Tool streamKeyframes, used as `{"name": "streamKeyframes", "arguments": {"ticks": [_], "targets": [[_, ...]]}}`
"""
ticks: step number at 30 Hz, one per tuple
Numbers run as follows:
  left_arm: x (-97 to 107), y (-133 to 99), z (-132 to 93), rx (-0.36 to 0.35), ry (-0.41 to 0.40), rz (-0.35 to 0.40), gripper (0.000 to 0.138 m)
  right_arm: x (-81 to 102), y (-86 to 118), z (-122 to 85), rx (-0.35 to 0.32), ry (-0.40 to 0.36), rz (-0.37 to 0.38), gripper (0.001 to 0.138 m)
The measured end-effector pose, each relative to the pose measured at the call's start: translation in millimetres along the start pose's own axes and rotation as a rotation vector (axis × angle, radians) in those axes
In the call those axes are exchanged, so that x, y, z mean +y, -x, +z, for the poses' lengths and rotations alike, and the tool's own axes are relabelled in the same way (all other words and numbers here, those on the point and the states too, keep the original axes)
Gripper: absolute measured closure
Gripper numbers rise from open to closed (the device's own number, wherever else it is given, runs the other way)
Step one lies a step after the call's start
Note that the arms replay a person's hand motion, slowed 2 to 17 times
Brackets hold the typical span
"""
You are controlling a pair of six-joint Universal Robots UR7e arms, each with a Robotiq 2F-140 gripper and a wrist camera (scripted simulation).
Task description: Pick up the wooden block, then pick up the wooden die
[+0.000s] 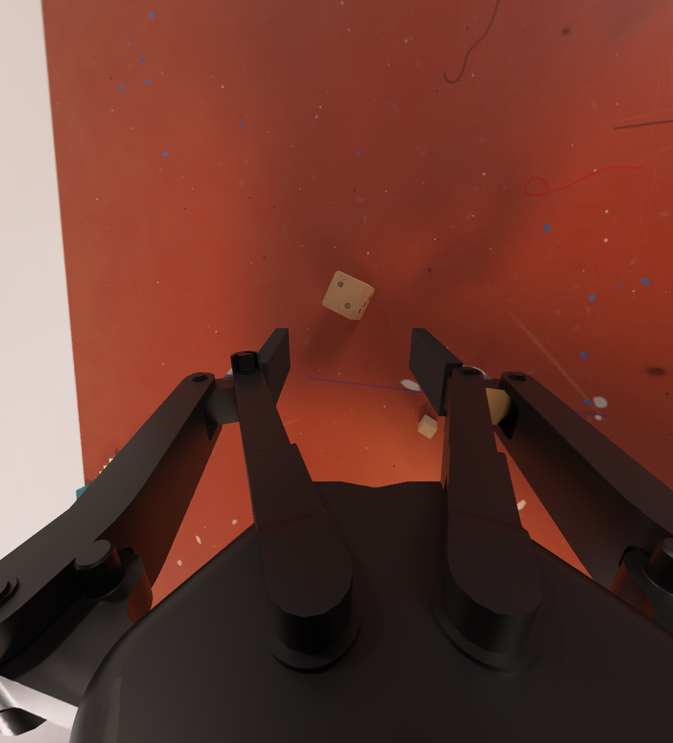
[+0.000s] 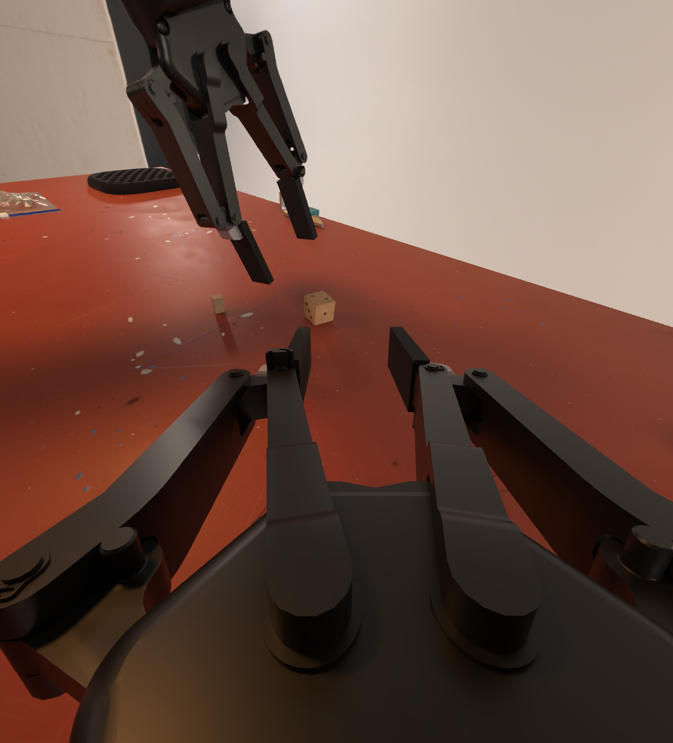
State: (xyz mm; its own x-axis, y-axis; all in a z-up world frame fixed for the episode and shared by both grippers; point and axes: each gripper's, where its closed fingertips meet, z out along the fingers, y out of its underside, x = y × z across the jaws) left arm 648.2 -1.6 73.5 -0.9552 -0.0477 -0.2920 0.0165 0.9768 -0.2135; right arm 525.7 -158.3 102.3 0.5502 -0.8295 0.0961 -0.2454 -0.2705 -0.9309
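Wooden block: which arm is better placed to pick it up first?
Left, probably. The left gripper hangs open above the table, near the wooden block; the right gripper, also open, sits farther back, facing the die.

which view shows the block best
The right wrist view: the block stands in the open on the table, left of the die. The left wrist view shows it small but whole, close beside its finger.

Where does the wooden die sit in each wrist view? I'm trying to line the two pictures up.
Left wrist view: wooden die just above centre, beyond the open fingertips.
Right wrist view: die centre, upper half, on the red table.
Shared landmark: the small wooden block beside it.
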Motion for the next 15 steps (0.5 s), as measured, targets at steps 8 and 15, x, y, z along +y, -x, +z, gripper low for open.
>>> {"name": "streamKeyframes", "arguments": {"ticks": [8,15], "targets": [[7,-5,-24,-0.084,-0.125,-0.147,0.057,0.0,0,0,0.003,0.001,-0.009,0.087],[20,-18,-45,-0.135,-0.228,-0.304,0.051,0.3,1,1,0.007,0.004,-0.020,0.087]]}}
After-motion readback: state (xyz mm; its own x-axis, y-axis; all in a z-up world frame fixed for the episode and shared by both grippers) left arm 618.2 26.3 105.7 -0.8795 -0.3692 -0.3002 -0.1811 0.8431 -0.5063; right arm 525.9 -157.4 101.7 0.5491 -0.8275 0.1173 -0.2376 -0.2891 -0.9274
